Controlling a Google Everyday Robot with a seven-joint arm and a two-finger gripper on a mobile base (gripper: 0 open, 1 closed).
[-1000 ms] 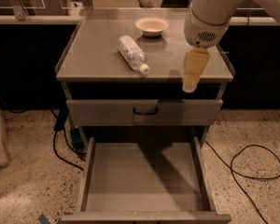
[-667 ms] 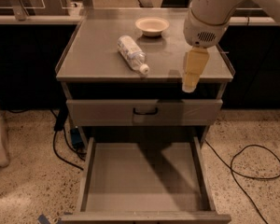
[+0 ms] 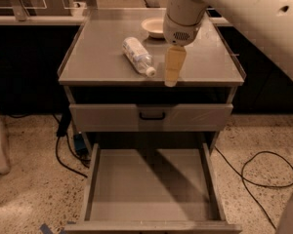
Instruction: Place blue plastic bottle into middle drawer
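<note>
The blue plastic bottle [image 3: 137,56] lies on its side on the grey cabinet top [image 3: 97,57], with its white cap pointing to the front right. My gripper [image 3: 171,68] hangs just to the right of the cap, over the front part of the top, and holds nothing. The middle drawer [image 3: 149,184] is pulled out below, and its flat grey floor is bare.
A cream round bowl [image 3: 154,27] sits at the back of the cabinet top, behind my arm. A shut drawer front with a small black handle [image 3: 151,116] is above the open drawer. Black cables [image 3: 263,172] lie on the speckled floor on both sides.
My gripper has moved left along the cabinet top, from near the right edge to just beside the bottle's cap. The bottle, the bowl and the drawer have not moved.
</note>
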